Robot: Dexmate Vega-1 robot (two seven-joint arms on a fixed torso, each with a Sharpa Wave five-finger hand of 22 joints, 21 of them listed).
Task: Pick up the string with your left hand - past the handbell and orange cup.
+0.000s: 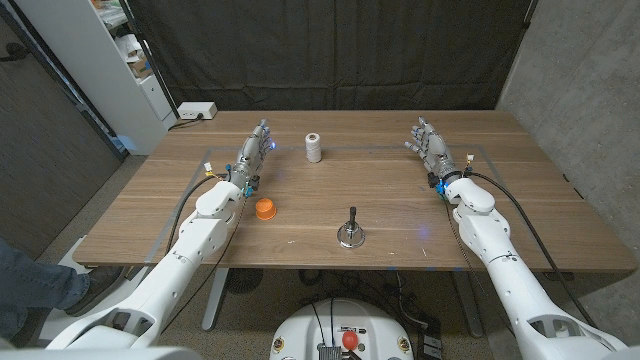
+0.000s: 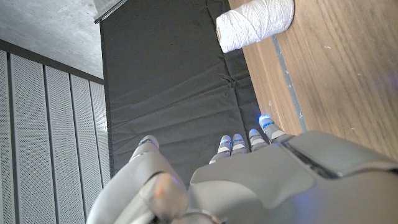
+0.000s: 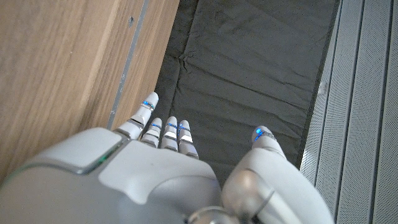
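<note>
Left hand [image 1: 254,152] is raised above the wooden table [image 1: 520,215], fingers extended and apart, holding nothing, just beside the white spool of string [image 1: 314,148], which sits upright toward the far edge. Nearer the robot are the orange cup [image 1: 264,208] by the left forearm and the handbell [image 1: 351,229] mid-table. Right hand [image 1: 431,147] is likewise spread and empty, well apart.

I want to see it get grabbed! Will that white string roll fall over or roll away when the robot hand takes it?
The string roll stands upright on its end, so a sideways nudge might tip it. Being round, it would probably roll once down. It looks small and tightly wound, so likely light and slightly squashy. The left robot hand is beside it, not touching.
</note>
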